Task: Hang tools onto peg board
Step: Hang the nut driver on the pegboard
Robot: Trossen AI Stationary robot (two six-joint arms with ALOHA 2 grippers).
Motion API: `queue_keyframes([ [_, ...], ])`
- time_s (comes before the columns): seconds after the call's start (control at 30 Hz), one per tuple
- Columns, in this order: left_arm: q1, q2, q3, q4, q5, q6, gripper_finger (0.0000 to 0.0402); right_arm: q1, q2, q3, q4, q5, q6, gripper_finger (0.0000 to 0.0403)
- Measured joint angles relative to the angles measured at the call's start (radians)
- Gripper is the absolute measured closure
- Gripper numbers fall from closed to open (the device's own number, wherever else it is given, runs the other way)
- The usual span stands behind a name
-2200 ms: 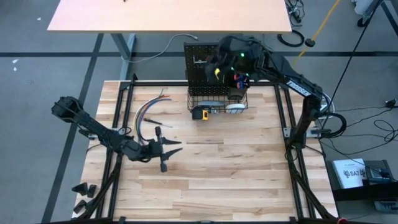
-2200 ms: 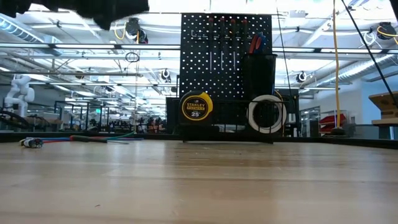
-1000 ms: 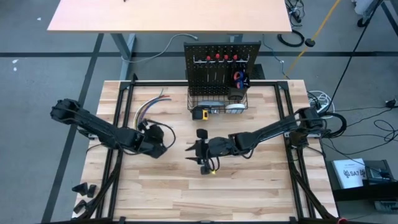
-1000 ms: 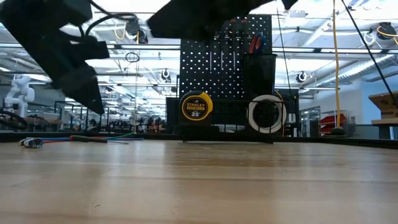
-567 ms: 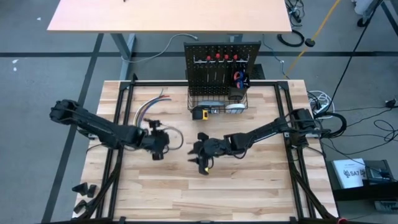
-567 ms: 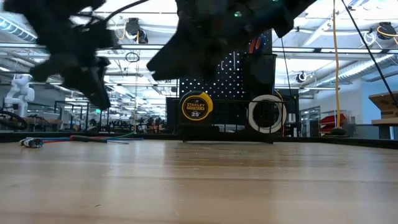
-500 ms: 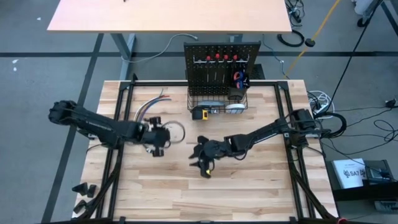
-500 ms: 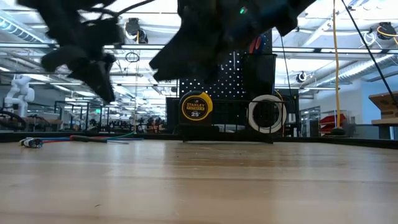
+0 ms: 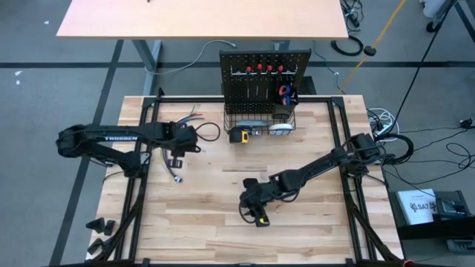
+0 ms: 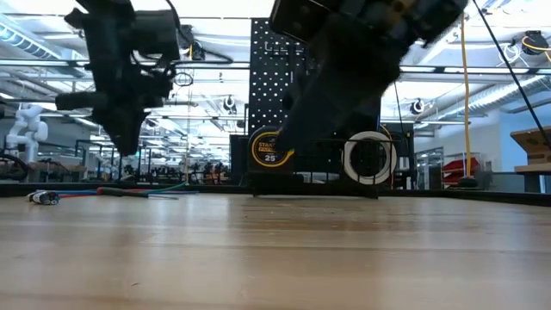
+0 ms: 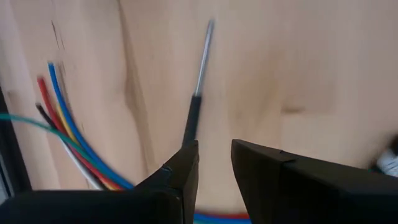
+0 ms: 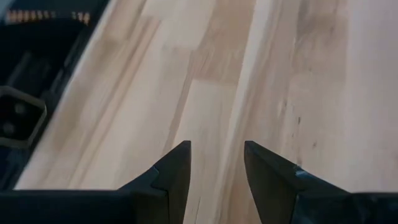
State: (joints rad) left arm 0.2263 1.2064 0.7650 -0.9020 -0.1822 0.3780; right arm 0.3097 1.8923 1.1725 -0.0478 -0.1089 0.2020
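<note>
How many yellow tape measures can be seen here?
1. The tape measure stands on the table by the basket, in front of the peg board; the low view shows it partly covered. No other shows.

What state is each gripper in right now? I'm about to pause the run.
Left gripper: partly open; a thin tool shaft shows just past it.
Right gripper: open, holding nothing.
</note>
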Motion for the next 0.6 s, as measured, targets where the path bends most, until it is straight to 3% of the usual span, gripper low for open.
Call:
queue_keyframes([
  [0.23,0.069,0.002,-0.065,0.009,-0.005,0.157,0.03,0.021,0.0,0.0,-0.07,0.001,-0.108,0.0261],
  [0.6,0.209,0.011,-0.178,0.158,0.042,0.163,0.03,-0.003,0.0,0.0,-0.16,-0.001,-0.249,0.0261],
])
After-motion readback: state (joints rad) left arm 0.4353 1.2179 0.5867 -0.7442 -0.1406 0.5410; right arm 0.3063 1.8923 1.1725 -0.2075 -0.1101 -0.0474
